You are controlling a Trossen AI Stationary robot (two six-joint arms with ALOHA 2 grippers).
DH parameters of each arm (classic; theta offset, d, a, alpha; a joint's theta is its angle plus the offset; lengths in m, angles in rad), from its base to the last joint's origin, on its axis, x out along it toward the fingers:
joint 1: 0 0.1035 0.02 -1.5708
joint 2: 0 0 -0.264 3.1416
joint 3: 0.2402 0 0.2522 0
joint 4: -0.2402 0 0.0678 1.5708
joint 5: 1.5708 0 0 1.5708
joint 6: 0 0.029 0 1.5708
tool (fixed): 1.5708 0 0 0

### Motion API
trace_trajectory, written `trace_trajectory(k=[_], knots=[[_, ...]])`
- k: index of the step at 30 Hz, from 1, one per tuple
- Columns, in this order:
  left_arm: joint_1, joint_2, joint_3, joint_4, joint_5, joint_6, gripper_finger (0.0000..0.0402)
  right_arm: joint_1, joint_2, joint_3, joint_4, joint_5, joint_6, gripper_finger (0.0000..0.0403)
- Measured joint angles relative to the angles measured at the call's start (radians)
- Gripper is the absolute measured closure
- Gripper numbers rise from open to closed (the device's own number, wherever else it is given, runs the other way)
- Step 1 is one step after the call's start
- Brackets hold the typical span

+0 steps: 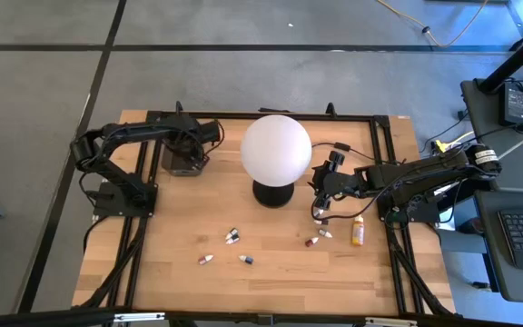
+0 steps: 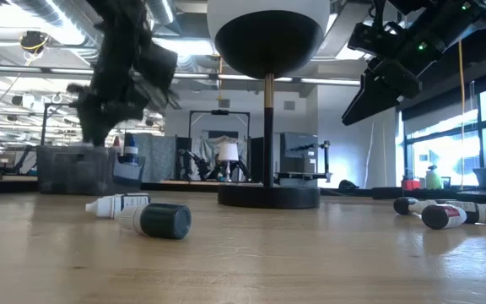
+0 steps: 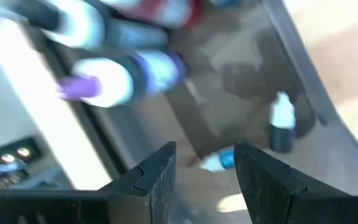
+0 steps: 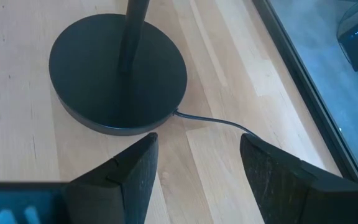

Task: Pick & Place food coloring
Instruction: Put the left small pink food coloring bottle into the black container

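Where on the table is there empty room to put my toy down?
Bare wood lies along the near edge below the small bottles, and between the left arm's base and the lamp. It's crowded around the right gripper and orange bottle.

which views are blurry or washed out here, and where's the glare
Left wrist view: motion-blurred throughout, the bottles in the tray smeared, a washed-out bright patch at the upper right. Low view: the left arm is blurred, the nearest bottle soft, the window at right blown out. Right wrist view: sharp on the lamp base. High view: evenly lit, mild glare on the globe.
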Motion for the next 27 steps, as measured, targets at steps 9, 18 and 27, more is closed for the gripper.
trace_trajectory(k=[9, 18, 27], knots=[[-0.182, -0.174, 0.113, -0.037, -0.221, -0.011, 0.0248, 0.000, 0.000, 0.000, -0.015, 0.000, 0.003, 0.0173], [-0.575, -0.296, -0.004, 0.194, -0.116, -0.068, 0.0251, 0.000, 0.000, 0.000, -0.016, 0.000, 0.002, 0.0173], [-0.955, -0.204, -0.089, 0.623, -0.069, 0.009, 0.0248, 0.000, 0.000, 0.000, 0.003, 0.000, 0.003, 0.0173]])
